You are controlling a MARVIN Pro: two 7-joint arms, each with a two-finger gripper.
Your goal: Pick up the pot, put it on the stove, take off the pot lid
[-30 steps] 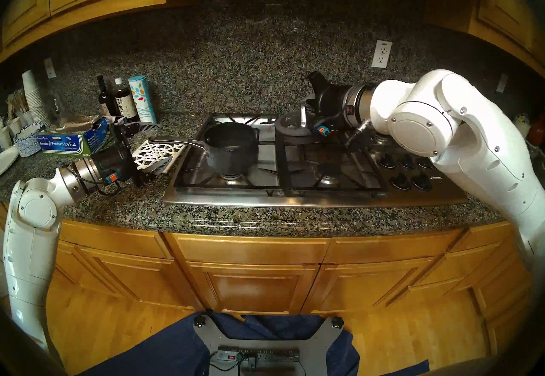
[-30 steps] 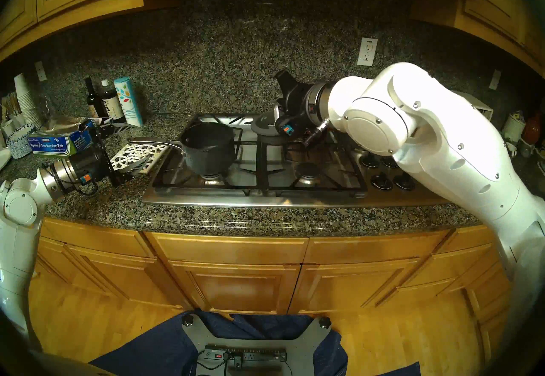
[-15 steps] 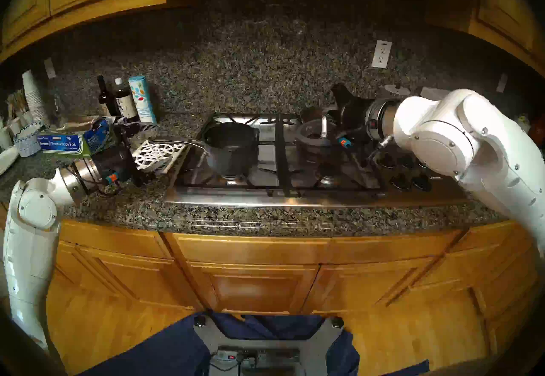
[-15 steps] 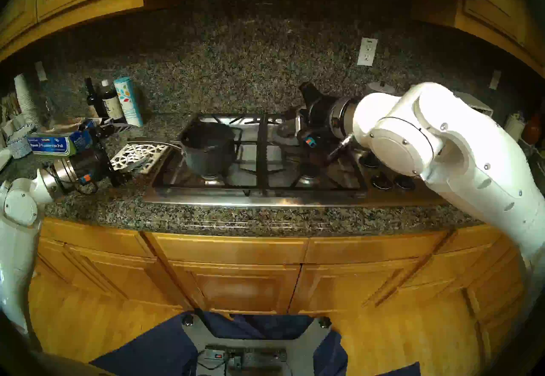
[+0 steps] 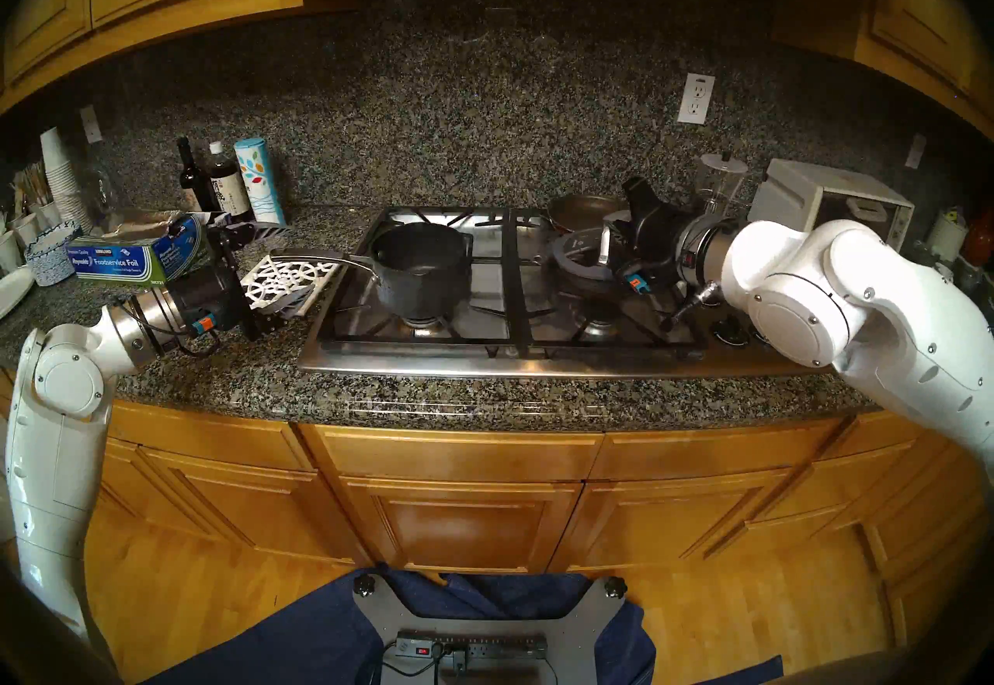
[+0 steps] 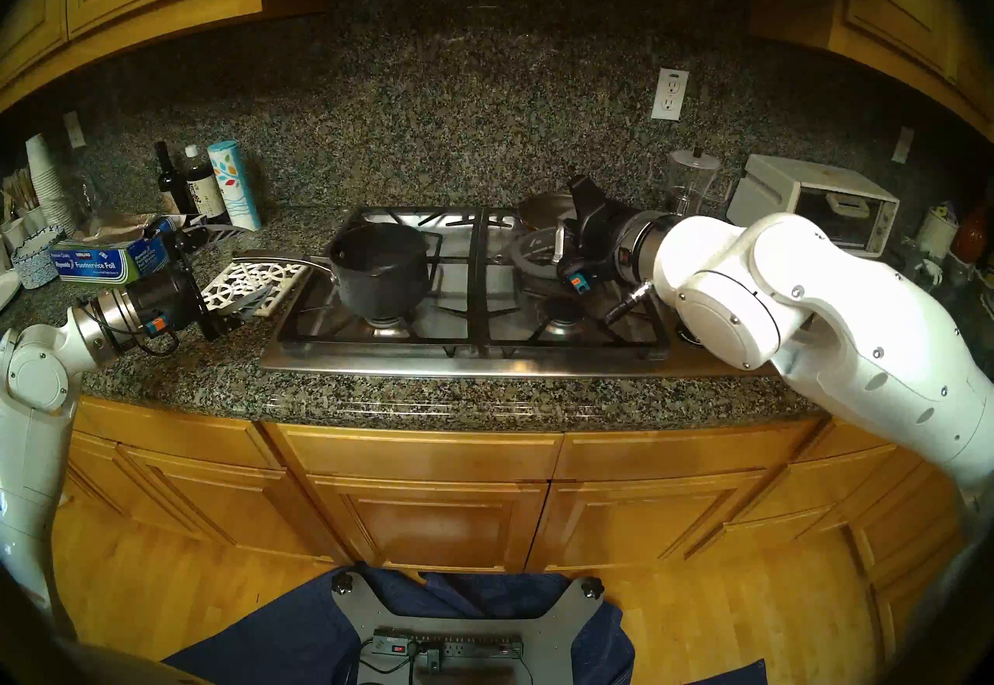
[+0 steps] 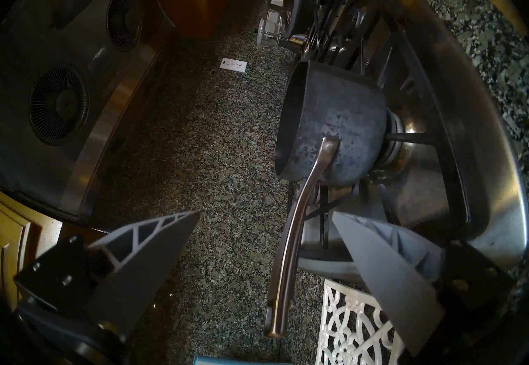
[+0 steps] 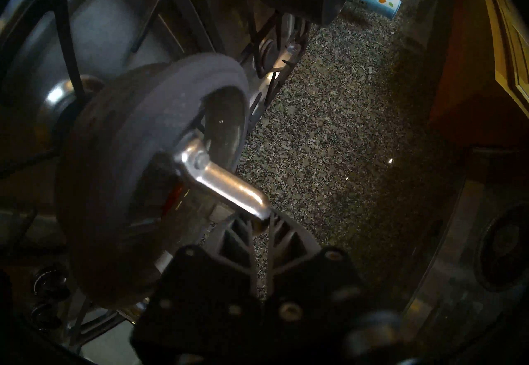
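The dark-grey pot [image 5: 419, 264] stands uncovered on the front-left burner of the stove [image 5: 538, 364], its long silver handle pointing left; it also shows in the right head view [image 6: 382, 270]. My left gripper [image 5: 274, 272] is open, its fingers on either side of the handle's end without touching it, as the left wrist view [image 7: 266, 212] shows around the pot [image 7: 337, 126]. My right gripper [image 5: 610, 251] is shut on the loop handle of the pot lid [image 5: 578, 254], low over the right burners. The right wrist view shows the lid [image 8: 120, 169] in the shut gripper [image 8: 260, 221].
A white trivet [image 5: 288, 280] lies under my left gripper. A foil box [image 5: 134, 259] and bottles [image 5: 220, 184] stand at the left. A frying pan [image 5: 583, 208] sits on the back-right burner. A blender jar [image 5: 721, 178] and toaster oven [image 5: 828, 205] stand at the right.
My right arm has moved right and down with the lid, from just right of the pot to low over the right burners. The left arm and the pot have not moved.
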